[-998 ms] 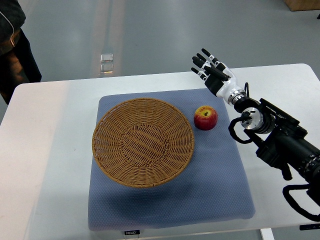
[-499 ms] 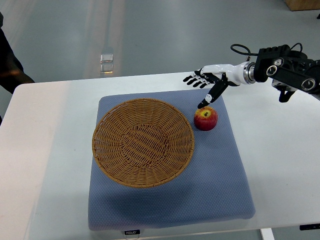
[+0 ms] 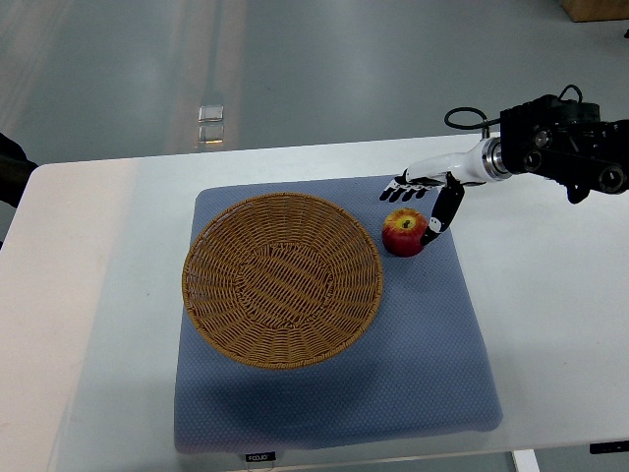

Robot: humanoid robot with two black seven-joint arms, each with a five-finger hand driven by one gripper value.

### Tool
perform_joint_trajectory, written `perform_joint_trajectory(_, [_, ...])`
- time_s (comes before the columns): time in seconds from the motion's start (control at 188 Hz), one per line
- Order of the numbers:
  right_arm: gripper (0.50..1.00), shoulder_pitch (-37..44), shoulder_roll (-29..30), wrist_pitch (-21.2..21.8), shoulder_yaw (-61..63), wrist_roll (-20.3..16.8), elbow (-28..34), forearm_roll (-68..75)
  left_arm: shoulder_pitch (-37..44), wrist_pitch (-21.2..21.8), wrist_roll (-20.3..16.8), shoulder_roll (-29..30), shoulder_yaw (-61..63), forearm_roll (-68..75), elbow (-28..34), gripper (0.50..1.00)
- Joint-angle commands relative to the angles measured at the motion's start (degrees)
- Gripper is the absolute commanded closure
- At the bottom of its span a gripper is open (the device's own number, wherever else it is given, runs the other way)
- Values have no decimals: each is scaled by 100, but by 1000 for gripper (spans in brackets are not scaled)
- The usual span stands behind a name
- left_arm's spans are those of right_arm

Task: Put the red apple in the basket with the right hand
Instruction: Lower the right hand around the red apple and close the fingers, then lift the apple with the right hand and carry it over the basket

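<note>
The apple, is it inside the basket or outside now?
Outside. The red apple sits on the blue mat, just right of the basket, with the right hand open around it.

There is only one camera, the top view. It looks down steeply from the robot's side onto the white desk [image 3: 550, 324]. The near edge of the desk is cut at the bottom, and the grey floor [image 3: 295, 59] shows beyond the far edge.

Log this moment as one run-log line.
phase: reaching | right robot hand: open, fingers around red apple, not grasped | apple: on blue mat, right of basket | basket: empty
</note>
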Motion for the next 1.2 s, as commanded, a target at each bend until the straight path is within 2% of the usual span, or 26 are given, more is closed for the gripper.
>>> perform_joint_trajectory(0.0, [579, -55, 47, -170, -46, 0, -24, -65, 0, 0, 0, 0, 0, 2, 0, 500])
perform_joint_trajectory(0.536, [593, -380, 320, -707, -125, 9, -253, -171, 0, 0, 0, 0, 0, -7, 9, 500])
perform_joint_trajectory(0.568, [605, -389, 329, -715, -125, 9, -261, -171, 0, 0, 0, 0, 0, 2, 9, 500])
perform_joint_trajectory(0.626, [674, -415, 355, -768, -125, 18, -288, -179, 0, 0, 0, 0, 0, 2, 17, 500])
perform_joint_trajectory(0.679, [695, -424, 355, -794, -125, 18, -305, -179, 0, 0, 0, 0, 0, 2, 26, 500])
perform_joint_trajectory(0.695, [719, -433, 355, -794, -125, 18, -314, -188, 0, 0, 0, 0, 0, 1, 26, 500])
perform_joint_trajectory(0.748, [720, -433, 355, -794, -125, 18, -314, -188, 0, 0, 0, 0, 0, 2, 26, 500])
perform_joint_trajectory(0.754, [805, -468, 364, -803, -168, 26, -331, -240, 0, 0, 0, 0, 0, -7, 35, 500])
perform_joint_trajectory(0.796, [846, -468, 381, -803, -213, 35, -332, -302, 0, 0, 0, 0, 0, 1, 35, 500])
perform_joint_trajectory(0.844, [846, -468, 381, -803, -213, 35, -332, -303, 0, 0, 0, 0, 0, 2, 35, 500])
perform_joint_trajectory(0.849, [905, -460, 381, -821, -239, 35, -332, -355, 0, 0, 0, 0, 0, -7, 35, 500])
perform_joint_trajectory(0.86, [912, -460, 381, -830, -239, 35, -332, -364, 0, 0, 0, 0, 0, 1, 44, 500])
perform_joint_trajectory(0.977, [920, -389, 320, -847, -239, 35, -323, -373, 0, 0, 0, 0, 0, -7, 35, 500])
perform_joint_trajectory(1.04, [920, -73, 179, -777, -239, 35, -270, -320, 0, 0, 0, 0, 0, 2, 35, 500])
perform_joint_trajectory(1.194, [920, 578, -93, -373, -222, 35, -24, -303, 0, 0, 0, 0, 0, 2, 17, 500])
